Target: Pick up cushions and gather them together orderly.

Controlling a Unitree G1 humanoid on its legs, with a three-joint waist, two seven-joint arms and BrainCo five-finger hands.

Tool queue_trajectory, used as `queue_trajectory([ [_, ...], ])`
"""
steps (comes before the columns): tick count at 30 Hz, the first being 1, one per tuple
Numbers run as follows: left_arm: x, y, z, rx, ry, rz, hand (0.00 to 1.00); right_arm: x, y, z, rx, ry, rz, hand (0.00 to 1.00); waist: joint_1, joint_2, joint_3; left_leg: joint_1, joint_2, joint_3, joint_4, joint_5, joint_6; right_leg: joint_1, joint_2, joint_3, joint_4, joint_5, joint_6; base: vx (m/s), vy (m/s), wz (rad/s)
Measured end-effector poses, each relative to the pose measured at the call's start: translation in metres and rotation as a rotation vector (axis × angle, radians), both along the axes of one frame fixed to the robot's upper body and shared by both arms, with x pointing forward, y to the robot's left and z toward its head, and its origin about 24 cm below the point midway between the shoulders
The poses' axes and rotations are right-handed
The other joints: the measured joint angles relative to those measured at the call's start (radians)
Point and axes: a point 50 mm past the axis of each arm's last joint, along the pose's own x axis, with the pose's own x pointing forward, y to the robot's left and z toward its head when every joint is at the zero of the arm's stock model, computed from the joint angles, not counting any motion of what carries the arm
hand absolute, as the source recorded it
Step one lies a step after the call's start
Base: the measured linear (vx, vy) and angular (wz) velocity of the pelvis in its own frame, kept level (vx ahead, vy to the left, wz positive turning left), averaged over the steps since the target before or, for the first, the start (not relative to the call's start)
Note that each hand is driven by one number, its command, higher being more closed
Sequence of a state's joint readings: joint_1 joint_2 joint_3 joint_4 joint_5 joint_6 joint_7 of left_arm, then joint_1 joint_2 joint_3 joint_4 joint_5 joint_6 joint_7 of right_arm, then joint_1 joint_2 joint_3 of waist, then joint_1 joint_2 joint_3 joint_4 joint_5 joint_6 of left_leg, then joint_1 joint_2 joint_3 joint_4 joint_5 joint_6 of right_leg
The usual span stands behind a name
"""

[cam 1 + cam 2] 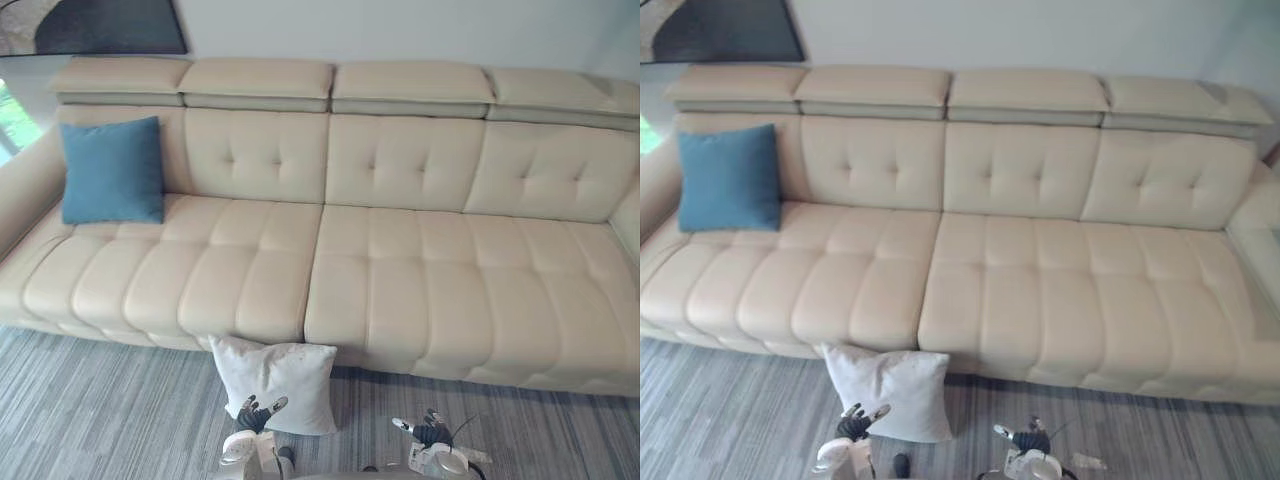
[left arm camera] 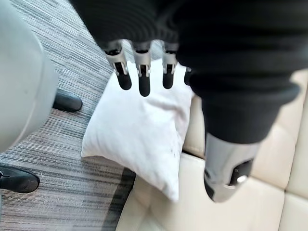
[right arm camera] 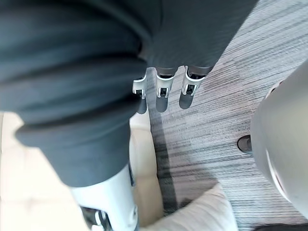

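White cushion (image 1: 282, 380): square, soft, creased | blue cushion (image 1: 112, 170): square, smooth

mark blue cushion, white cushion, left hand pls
blue cushion (image 1: 112, 170), left eye view, centre of its front face.
white cushion (image 1: 292, 374), left eye view, middle of its visible face.
left hand (image 1: 256, 413), left eye view, middle of the hand.
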State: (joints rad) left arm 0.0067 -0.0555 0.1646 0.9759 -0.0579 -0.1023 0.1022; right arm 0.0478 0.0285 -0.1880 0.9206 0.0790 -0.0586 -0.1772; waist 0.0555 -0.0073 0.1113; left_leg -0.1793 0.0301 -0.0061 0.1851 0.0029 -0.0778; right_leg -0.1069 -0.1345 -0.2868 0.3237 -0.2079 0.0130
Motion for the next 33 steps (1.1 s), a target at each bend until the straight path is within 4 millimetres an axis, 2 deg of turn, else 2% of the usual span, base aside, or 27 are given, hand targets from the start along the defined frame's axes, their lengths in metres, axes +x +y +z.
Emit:
queue_trajectory([
  [1, 0.005, 0.000, 0.002, 0.002, -0.015, -0.002, 0.00, 0.004, 0.001, 0.001, 0.003, -0.009, -0.002, 0.00, -0.004, -0.008, 0.020, -0.039, 0.019, 0.090, 0.049, -0.019, 0.016, -0.018, -0.026, -0.034, 0.005, 0.005, -0.009, -0.19, 0.099, 0.84],
  [2, 0.008, -0.001, 0.004, 0.004, -0.026, -0.010, 0.00, 0.006, -0.001, 0.002, -0.002, -0.011, -0.001, 0.00, -0.003, 0.000, 0.037, -0.040, 0.064, 0.195, 0.128, -0.064, 0.045, -0.014, -0.040, -0.058, 0.018, 0.005, -0.011, -0.14, 0.089, 0.79],
  [3, 0.007, -0.001, 0.003, 0.008, -0.024, -0.015, 0.00, 0.007, -0.002, 0.002, -0.004, -0.012, 0.000, 0.00, -0.006, -0.001, 0.039, -0.035, 0.095, 0.247, 0.176, -0.094, 0.047, -0.013, -0.053, -0.072, 0.024, 0.005, -0.011, -0.11, 0.105, 0.64],
  [5, 0.005, -0.001, 0.003, 0.013, -0.018, -0.023, 0.00, 0.005, -0.004, 0.002, -0.010, -0.006, -0.002, 0.00, -0.006, -0.002, 0.040, 0.022, 0.176, 0.335, 0.217, -0.137, 0.031, -0.009, -0.084, -0.084, 0.027, 0.017, 0.010, -0.11, 0.177, 0.39],
  [6, 0.004, -0.001, 0.002, 0.013, -0.014, -0.027, 0.00, 0.006, -0.004, 0.002, -0.010, -0.008, -0.001, 0.00, -0.006, -0.001, 0.040, 0.047, 0.196, 0.355, 0.208, -0.153, 0.024, -0.010, -0.092, -0.085, 0.026, 0.025, 0.024, -0.10, 0.244, 0.22],
  [7, 0.003, -0.004, 0.001, 0.013, -0.006, -0.045, 0.00, 0.006, -0.004, 0.002, -0.011, -0.009, -0.002, 0.00, -0.006, 0.008, 0.038, 0.083, 0.208, 0.369, 0.165, -0.179, -0.007, -0.012, -0.098, -0.089, 0.018, 0.038, 0.046, -0.10, 0.290, 0.20],
  [8, 0.005, -0.004, 0.002, 0.019, -0.011, -0.061, 0.00, 0.007, -0.003, 0.002, -0.007, -0.007, -0.002, 0.00, -0.005, 0.004, 0.042, 0.092, 0.186, 0.378, 0.130, -0.189, -0.026, -0.011, -0.109, -0.084, 0.005, 0.051, 0.066, -0.12, 0.344, 0.20],
  [11, 0.003, 0.005, 0.000, 0.070, 0.009, -0.134, 0.00, 0.001, 0.006, -0.001, 0.023, 0.011, -0.003, 0.00, -0.009, -0.030, 0.031, 0.099, 0.089, 0.362, 0.038, -0.149, 0.011, 0.029, -0.148, -0.091, -0.128, 0.147, 0.102, -0.04, 0.296, 0.26],
  [13, 0.004, 0.008, 0.001, 0.100, 0.009, -0.183, 0.00, -0.001, -0.001, -0.002, 0.004, 0.026, -0.002, 0.00, -0.013, -0.042, 0.032, 0.095, 0.037, 0.353, 0.032, -0.158, 0.038, 0.036, -0.194, -0.091, -0.134, 0.162, 0.109, 0.00, 0.260, 0.29],
  [14, 0.004, 0.007, 0.001, 0.100, 0.009, -0.191, 0.00, -0.002, -0.003, -0.002, 0.000, 0.027, -0.002, 0.00, -0.013, -0.040, 0.034, 0.095, 0.026, 0.353, 0.036, -0.167, 0.042, 0.035, -0.207, -0.090, -0.127, 0.161, 0.108, 0.00, 0.243, 0.22],
  [15, 0.004, 0.007, 0.001, 0.102, 0.007, -0.205, 0.00, 0.000, -0.005, -0.001, -0.008, 0.021, 0.001, 0.00, -0.015, -0.032, 0.045, 0.100, 0.007, 0.353, 0.054, -0.196, 0.061, 0.029, -0.236, -0.082, -0.080, 0.147, 0.085, 0.03, 0.207, 0.08],
  [17, 0.005, 0.011, 0.002, 0.119, 0.004, -0.212, 0.00, 0.006, -0.006, 0.002, -0.016, 0.005, 0.013, 0.00, -0.018, -0.024, 0.067, 0.116, 0.007, 0.351, 0.074, -0.223, 0.070, -0.021, -0.240, -0.014, 0.058, 0.136, 0.005, 0.04, 0.186, -0.04],
  [18, 0.005, 0.015, 0.002, 0.131, 0.009, -0.215, 0.00, 0.008, -0.004, 0.002, -0.012, -0.002, 0.019, 0.00, -0.020, -0.023, 0.070, 0.136, 0.014, 0.342, 0.074, -0.230, 0.071, -0.059, -0.218, 0.049, 0.136, 0.118, 0.004, 0.06, 0.083, 0.01],
  [19, 0.004, 0.018, 0.002, 0.139, 0.012, -0.214, 0.00, 0.008, -0.003, 0.002, -0.008, -0.002, 0.021, 0.00, -0.022, -0.018, 0.073, 0.144, 0.021, 0.332, 0.067, -0.233, 0.072, -0.074, -0.185, 0.087, 0.171, 0.094, 0.024, 0.12, -0.006, 0.21],
  [20, 0.002, 0.021, 0.001, 0.145, 0.022, -0.213, 0.00, 0.008, -0.001, 0.001, -0.001, 0.000, 0.020, 0.00, -0.026, -0.025, 0.070, 0.156, 0.035, 0.318, 0.058, -0.233, 0.070, -0.085, -0.118, 0.111, 0.190, 0.055, 0.030, 0.15, -0.073, 0.23],
  [21, 0.002, 0.023, 0.001, 0.148, 0.025, -0.214, 0.00, 0.007, 0.001, 0.000, 0.005, 0.008, 0.021, 0.00, -0.026, -0.033, 0.069, 0.169, 0.042, 0.314, 0.048, -0.229, 0.066, -0.098, -0.069, 0.107, 0.190, 0.033, 0.024, 0.16, -0.094, 0.20],
  [23, 0.001, 0.023, 0.000, 0.146, 0.032, -0.210, 0.00, 0.011, 0.003, 0.001, 0.009, 0.002, 0.025, 0.00, -0.033, -0.039, 0.070, 0.194, 0.045, 0.314, 0.031, -0.229, 0.050, -0.136, -0.004, 0.078, 0.164, 0.014, 0.003, 0.18, -0.124, 0.08],
  [24, 0.000, 0.022, 0.000, 0.142, 0.036, -0.206, 0.00, 0.012, 0.003, 0.001, 0.010, 0.001, 0.025, 0.00, -0.041, -0.041, 0.072, 0.201, 0.045, 0.315, 0.033, -0.229, 0.035, -0.143, 0.009, 0.077, 0.132, 0.022, -0.002, 0.29, -0.205, 0.19],
  [25, -0.001, 0.020, -0.002, 0.129, 0.048, -0.194, 0.00, 0.014, 0.003, 0.002, 0.010, -0.011, 0.022, 0.00, -0.054, -0.038, 0.081, 0.216, 0.048, 0.288, 0.045, -0.241, 0.017, -0.117, 0.027, 0.070, 0.101, 0.027, -0.035, 0.30, -0.193, 0.08],
  [26, 0.001, 0.014, -0.002, 0.109, 0.042, -0.183, 0.00, 0.014, -0.001, 0.003, 0.004, -0.012, 0.012, 0.00, -0.049, -0.016, 0.084, 0.218, 0.061, 0.255, 0.027, -0.237, 0.010, -0.109, 0.041, 0.067, 0.111, 0.030, -0.040, 0.31, -0.187, 0.06],
  [27, 0.001, 0.010, -0.002, 0.098, 0.042, -0.183, 0.00, 0.014, -0.003, 0.003, 0.003, -0.015, 0.000, 0.00, -0.051, -0.006, 0.081, 0.222, 0.067, 0.236, 0.023, -0.239, 0.007, -0.108, 0.048, 0.064, 0.113, 0.023, -0.046, 0.27, -0.130, 0.03],
  [30, 0.006, -0.005, -0.001, 0.051, 0.025, -0.174, 0.00, 0.008, -0.011, 0.001, 0.004, -0.006, -0.060, 0.00, -0.058, 0.005, 0.084, 0.233, 0.101, 0.207, 0.053, -0.236, 0.003, -0.050, 0.067, 0.012, 0.084, 0.009, -0.052, 0.24, -0.106, 0.40],
  [31, 0.007, -0.008, -0.001, 0.044, 0.019, -0.173, 0.00, 0.005, -0.012, 0.000, 0.005, 0.003, -0.067, 0.00, -0.057, 0.002, 0.086, 0.215, 0.114, 0.206, 0.124, -0.237, 0.003, -0.016, 0.073, 0.008, 0.064, 0.008, -0.053, 0.20, -0.067, 0.54],
  [32, 0.009, -0.010, 0.000, 0.035, 0.009, -0.159, 0.00, -0.001, -0.013, -0.001, 0.001, 0.013, -0.070, 0.00, -0.056, 0.001, 0.087, 0.152, 0.140, 0.205, 0.321, -0.237, 0.002, 0.043, 0.082, 0.001, 0.030, 0.008, -0.053, 0.18, -0.046, 0.42],
  [33, 0.012, -0.011, 0.003, 0.035, -0.009, -0.157, 0.00, -0.001, -0.014, -0.001, -0.002, 0.013, -0.070, 0.00, -0.054, 0.005, 0.088, 0.107, 0.160, 0.204, 0.442, -0.228, 0.001, 0.066, 0.088, 0.003, 0.018, 0.006, -0.057, 0.19, 0.009, 0.02],
])
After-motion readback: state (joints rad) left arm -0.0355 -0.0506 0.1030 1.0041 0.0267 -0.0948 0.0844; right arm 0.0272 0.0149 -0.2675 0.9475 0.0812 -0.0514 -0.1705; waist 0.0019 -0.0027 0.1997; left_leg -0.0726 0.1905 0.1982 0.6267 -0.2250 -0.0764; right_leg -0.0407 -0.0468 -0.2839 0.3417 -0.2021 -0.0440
